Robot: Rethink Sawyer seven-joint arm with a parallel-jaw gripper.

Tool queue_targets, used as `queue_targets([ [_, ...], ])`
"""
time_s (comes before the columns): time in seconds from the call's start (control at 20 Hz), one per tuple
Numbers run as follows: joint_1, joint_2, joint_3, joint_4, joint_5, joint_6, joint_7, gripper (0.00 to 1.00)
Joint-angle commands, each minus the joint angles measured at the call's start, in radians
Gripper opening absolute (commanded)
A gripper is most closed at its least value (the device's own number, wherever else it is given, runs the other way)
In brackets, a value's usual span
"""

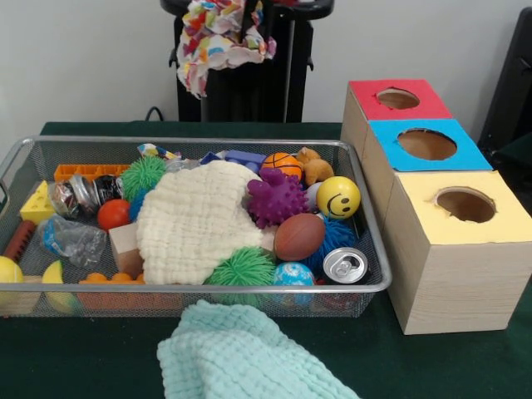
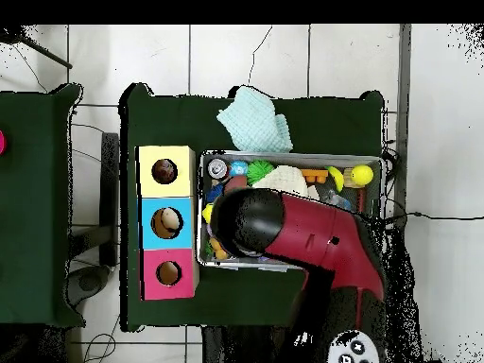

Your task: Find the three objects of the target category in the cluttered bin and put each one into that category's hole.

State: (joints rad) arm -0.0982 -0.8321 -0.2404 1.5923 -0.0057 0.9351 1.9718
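A colourful patterned cloth [image 1: 218, 40] hangs in the air above the far side of the wire bin [image 1: 208, 287]. My gripper [image 1: 249, 12] is at the top edge, shut on this cloth and mostly hidden by its folds. A cream waffle cloth [image 1: 195, 220] lies spread over the toys in the middle of the bin. A mint cloth [image 1: 241, 357] [image 2: 253, 120] lies on the table outside the bin. Red [image 1: 397, 100], blue [image 1: 426, 144] and yellow [image 1: 465, 204] boxes stand in a row beside the bin, each with a round hole. In the overhead view my arm [image 2: 293, 227] covers most of the bin.
The bin also holds a purple spiky ball [image 1: 276, 198], a smiley ball [image 1: 338, 197], a brown football [image 1: 299, 237], a can [image 1: 344, 265], green spiky balls [image 1: 241, 268], a cheese wedge [image 1: 37, 204] and other toys. Seen from overhead, the yellow box [image 2: 165, 171] and blue box [image 2: 166, 222] holes show something inside.
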Motion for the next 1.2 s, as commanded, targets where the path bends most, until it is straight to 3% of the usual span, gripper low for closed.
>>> queue_targets([
  [0.05, 0.026, 0.087, -0.009, 0.136, 0.065, -0.086, 0.329, 0.0],
  [0.4, 0.057, 0.169, 0.009, 0.161, 0.096, -0.24, 0.36, 0.0],
  [0.75, 0.06, 0.274, 0.022, 0.127, 0.148, -0.311, 0.364, 0.0],
  [1.05, 0.119, 0.282, -0.013, 0.128, 0.192, -0.311, 0.403, 0.0],
  [1.2, 0.141, 0.252, -0.045, 0.139, 0.196, -0.294, 0.394, 0.0],
])
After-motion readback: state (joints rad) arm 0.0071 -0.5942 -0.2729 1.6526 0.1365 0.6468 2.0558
